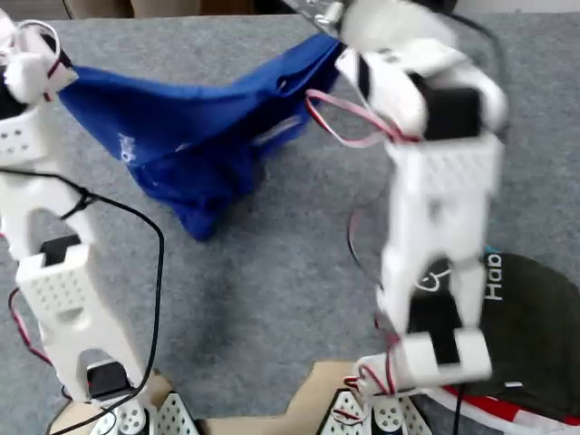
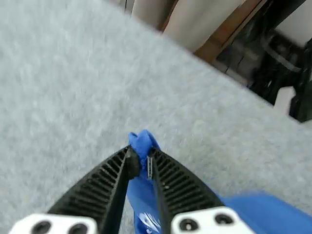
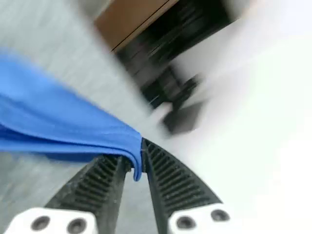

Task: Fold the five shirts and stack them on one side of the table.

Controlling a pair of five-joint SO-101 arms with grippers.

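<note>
Tabletop (image 1: 272, 299): grey and felt-like, spanning nearly the whole high view
Blue shirt (image 1: 204, 136): upper left to upper centre of the high view, strung between the two grippers, its middle sagging in a bunched fold down to the tabletop
Right arm (image 1: 439, 208): white, rising through the right half of the high view, blurred near its top
Left arm (image 1: 54, 263): white, along the left edge of the high view, a black cable (image 1: 159, 263) looping beside it
Dark garment (image 1: 535, 335): lower right corner of the high view, black, lying flat with a red and white edge beneath it, well apart from the blue shirt
Right gripper (image 3: 136, 163): fingers narrow, pinching an edge of the blue shirt
Left gripper (image 2: 140, 163): fingers narrow, clamped on a small tuft of the blue shirt above the tabletop
</note>
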